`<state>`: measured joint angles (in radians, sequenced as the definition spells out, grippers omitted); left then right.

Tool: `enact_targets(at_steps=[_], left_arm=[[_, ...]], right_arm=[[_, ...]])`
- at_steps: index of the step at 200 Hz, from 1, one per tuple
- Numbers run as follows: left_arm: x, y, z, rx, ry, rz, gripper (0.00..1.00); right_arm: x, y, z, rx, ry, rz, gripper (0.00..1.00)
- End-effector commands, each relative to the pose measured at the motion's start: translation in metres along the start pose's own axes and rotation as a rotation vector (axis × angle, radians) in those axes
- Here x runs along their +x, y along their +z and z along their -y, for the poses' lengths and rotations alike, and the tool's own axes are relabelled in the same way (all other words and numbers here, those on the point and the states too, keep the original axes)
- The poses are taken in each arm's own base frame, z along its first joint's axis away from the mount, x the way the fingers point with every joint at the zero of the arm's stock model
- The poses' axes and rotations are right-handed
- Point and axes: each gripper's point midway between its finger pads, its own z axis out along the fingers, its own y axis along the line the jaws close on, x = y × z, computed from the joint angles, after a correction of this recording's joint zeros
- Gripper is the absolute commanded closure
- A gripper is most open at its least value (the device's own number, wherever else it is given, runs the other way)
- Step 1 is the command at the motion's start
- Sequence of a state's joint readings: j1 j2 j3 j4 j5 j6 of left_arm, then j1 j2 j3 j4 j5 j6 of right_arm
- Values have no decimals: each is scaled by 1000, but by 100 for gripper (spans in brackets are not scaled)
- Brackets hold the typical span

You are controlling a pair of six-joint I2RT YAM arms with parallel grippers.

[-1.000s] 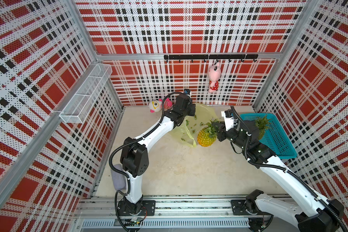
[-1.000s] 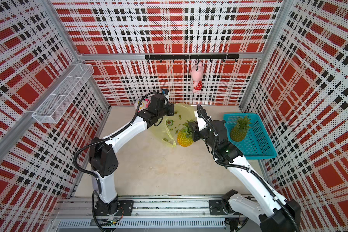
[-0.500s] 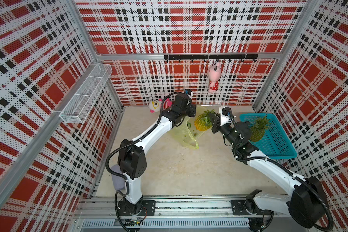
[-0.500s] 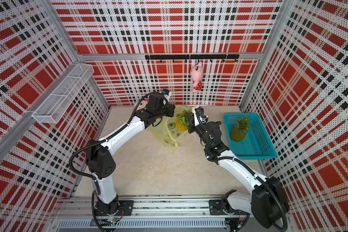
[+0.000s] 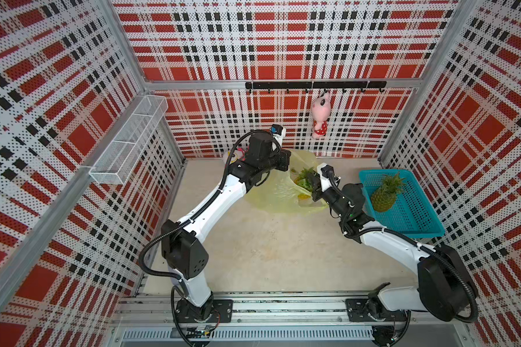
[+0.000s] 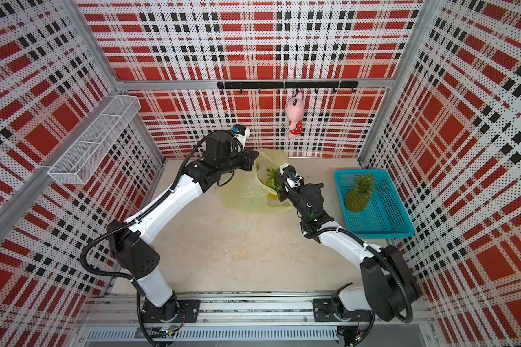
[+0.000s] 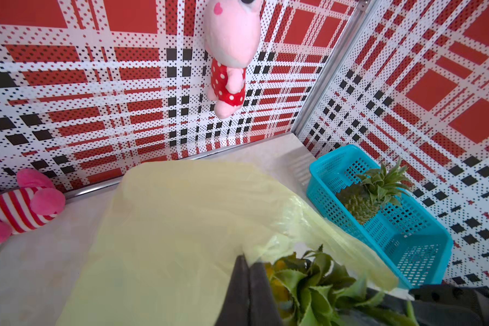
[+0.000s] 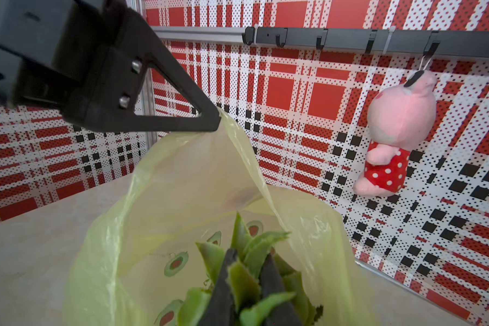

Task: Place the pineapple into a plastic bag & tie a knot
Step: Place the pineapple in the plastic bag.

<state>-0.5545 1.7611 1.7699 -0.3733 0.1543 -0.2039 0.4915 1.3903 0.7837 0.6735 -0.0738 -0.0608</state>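
Note:
The yellow-green plastic bag (image 5: pixel 271 192) (image 6: pixel 244 195) lies at the back of the table with its mouth held up. My left gripper (image 7: pixel 247 261) (image 5: pixel 288 159) is shut on the bag's upper edge (image 8: pixel 232 132). The pineapple (image 5: pixel 306 177) (image 6: pixel 271 178) sits inside the bag's mouth; only its green crown and a bit of yellow show. My right gripper (image 8: pixel 250 255) (image 5: pixel 313 186) is shut on the crown leaves (image 8: pixel 243 279), reaching into the opening. Avocado prints show on the bag's inner wall (image 8: pixel 177 264). No knot is in view.
A turquoise mesh basket (image 5: pixel 418 216) (image 7: pixel 424 254) at the right holds a second pineapple (image 5: pixel 384 195). A pink plush (image 5: pixel 321 118) hangs from the hook rail (image 5: pixel 313 85). A striped plush (image 7: pixel 17 206) lies at the back left. A wire shelf (image 5: pixel 127 141) juts from the left wall.
My right gripper has carried the pineapple from the air in front of the bag back into the bag's mouth. The left gripper has kept hold of the bag's edge.

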Motion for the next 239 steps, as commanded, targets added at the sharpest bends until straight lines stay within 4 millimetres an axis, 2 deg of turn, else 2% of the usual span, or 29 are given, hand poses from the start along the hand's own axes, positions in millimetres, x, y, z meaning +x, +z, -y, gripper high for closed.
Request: enact_targets(at_steps=[1, 26, 54, 91, 112, 157, 198, 239], left_arm=[[18, 5, 1, 55, 48, -53, 100], [34, 11, 2, 85, 89, -91, 100], [54, 19, -4, 80, 130, -142, 100], [76, 27, -2, 107, 198, -212, 100], [81, 27, -1, 124, 228, -229, 100], [90, 28, 1, 173, 256, -253, 100], [98, 29, -3, 200, 249, -269, 100], [121, 38, -9, 206, 220, -323, 100]], right_arm=[[-21, 3, 4, 19, -33, 101, 100], [-20, 8, -1, -12, 4, 116, 100], [-38, 5, -2, -26, 31, 176, 100], [-40, 4, 8, 13, 35, 205, 100], [-32, 7, 12, 24, 45, 209, 100], [-4, 20, 7, 3, 66, 186, 100], [27, 26, 11, 44, 50, 139, 100], [47, 30, 16, 52, 76, 98, 100]])
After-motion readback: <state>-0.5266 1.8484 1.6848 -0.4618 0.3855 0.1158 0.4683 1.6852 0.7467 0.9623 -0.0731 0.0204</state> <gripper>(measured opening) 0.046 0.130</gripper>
